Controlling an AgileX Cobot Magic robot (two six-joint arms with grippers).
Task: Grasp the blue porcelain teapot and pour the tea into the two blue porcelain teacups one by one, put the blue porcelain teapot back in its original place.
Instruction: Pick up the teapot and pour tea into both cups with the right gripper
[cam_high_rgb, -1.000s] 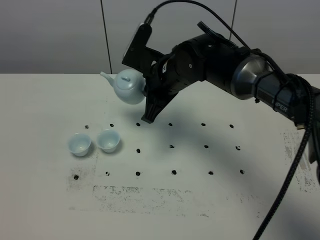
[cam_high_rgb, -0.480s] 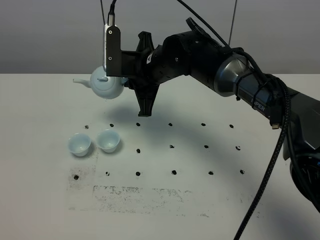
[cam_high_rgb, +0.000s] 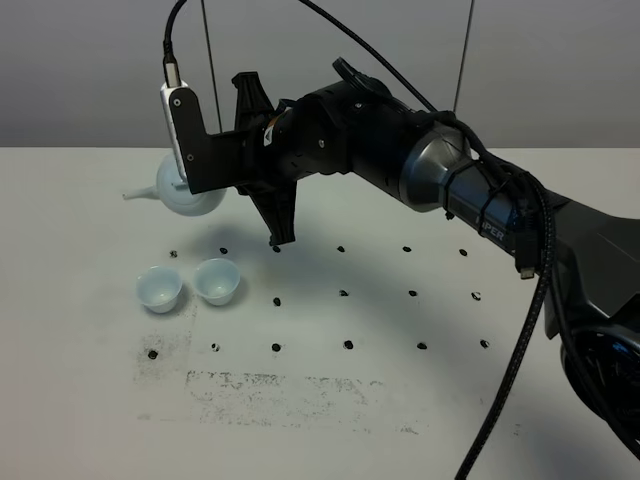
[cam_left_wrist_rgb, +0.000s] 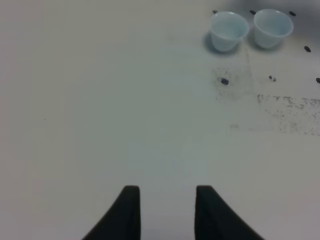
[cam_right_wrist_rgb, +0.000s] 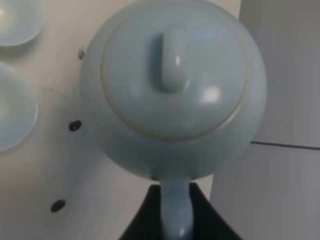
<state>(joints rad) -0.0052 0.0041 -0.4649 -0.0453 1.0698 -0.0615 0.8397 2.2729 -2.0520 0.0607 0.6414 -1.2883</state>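
Above the table (cam_high_rgb: 80, 400) | right gripper (cam_right_wrist_rgb: 176, 220) clamps teapot (cam_right_wrist_rgb: 172, 90), partly arm-hidden | left gripper (cam_left_wrist_rgb: 167, 210) parted, empty

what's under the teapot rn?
Bare white table with black dots; the teapot hangs above it in the right gripper. Both teacups stand nearer the camera, not beneath. Its body hides the spot directly below.

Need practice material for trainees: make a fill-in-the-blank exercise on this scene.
The right gripper grips the blue porcelain teapot by its ____. The number of teacups standing on the table is ____. The left gripper is open and holds ____. In the exterior high view the spout points to the ____.
Missing words: handle; two; nothing; left.
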